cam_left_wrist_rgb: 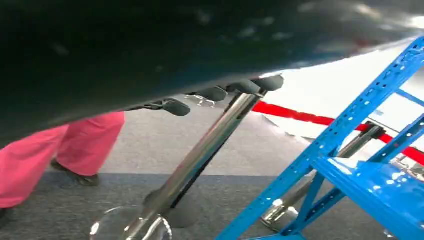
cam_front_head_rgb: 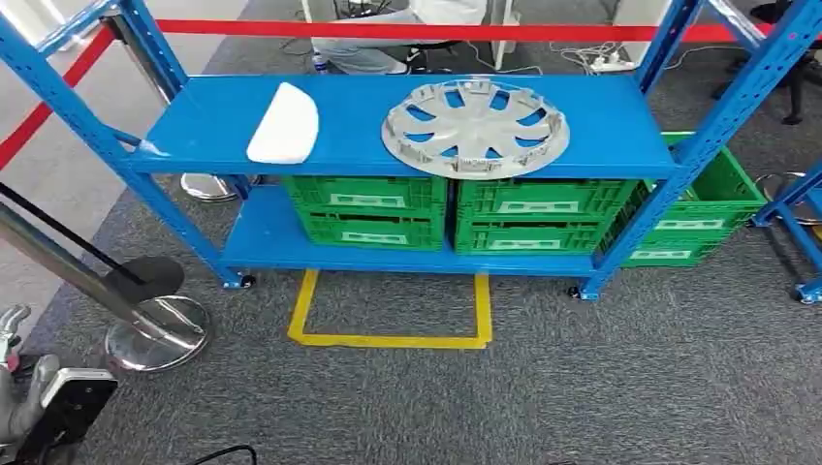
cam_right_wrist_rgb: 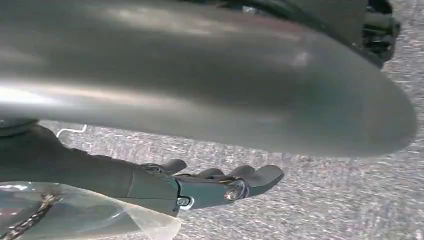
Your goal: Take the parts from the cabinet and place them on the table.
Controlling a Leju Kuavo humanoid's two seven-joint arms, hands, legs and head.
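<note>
From the head view I see my left hand (cam_front_head_rgb: 12,334) low at 8 o'clock, and I cannot tell how its fingers lie. On the top shelf of the blue cabinet (cam_front_head_rgb: 204,121) the white part (cam_front_head_rgb: 285,124) lies at 11 o'clock, the silver wheel cover (cam_front_head_rgb: 475,126) well apart at 1 o'clock. My right hand (cam_right_wrist_rgb: 220,182) hangs over grey carpet (cam_right_wrist_rgb: 350,200), fingers stretched, holding nothing.

We saw the head view evenly and brightly lit, with soft shadows under the blue metal shelf rack (cam_front_head_rgb: 407,126) and straight posts bowing near the edges. Glare sat on the chrome round stanchion base (cam_front_head_rgb: 157,334). In the left wrist view a dark blurred mass covered the top and white light blew out the background. The right wrist view was motion-smeared, the grey speckled carpet (cam_right_wrist_rgb: 325,200) streaked.
</note>
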